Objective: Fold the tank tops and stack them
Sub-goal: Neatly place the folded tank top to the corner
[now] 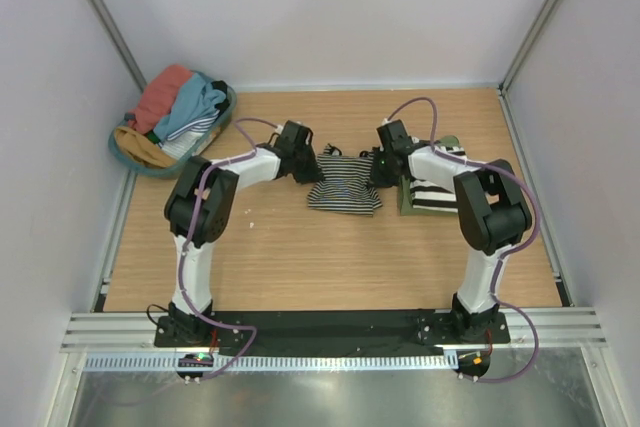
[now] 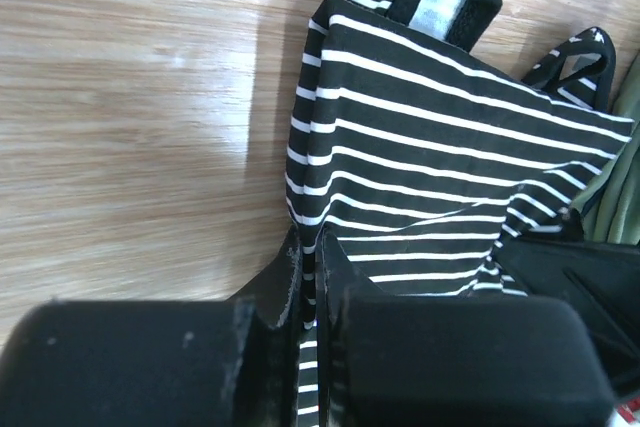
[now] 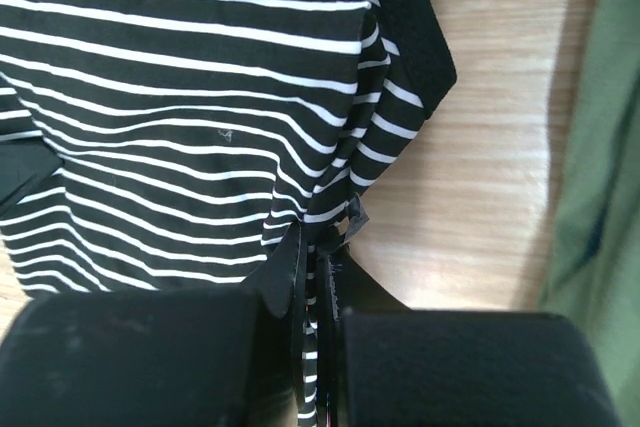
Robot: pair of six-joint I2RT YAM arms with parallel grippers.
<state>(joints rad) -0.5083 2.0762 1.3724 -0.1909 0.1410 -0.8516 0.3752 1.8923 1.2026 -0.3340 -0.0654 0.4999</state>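
Grip: left gripper [image 2: 312, 269], right gripper [image 3: 315, 252] clenched on striped tank top [image 1: 343, 194], mid-frame.
Fold: I'd lift both edges level, taut.

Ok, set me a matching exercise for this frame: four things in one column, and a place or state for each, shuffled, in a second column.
Things:
1. centre striped tank top
2. olive green top
3. coral top
4. left gripper

Places or states:
a. heaped in the teal basket
b. shut on cloth
c. pinched at both side edges
d. right of centre, under a folded striped top

Pairs: 1-c, 2-d, 3-a, 4-b
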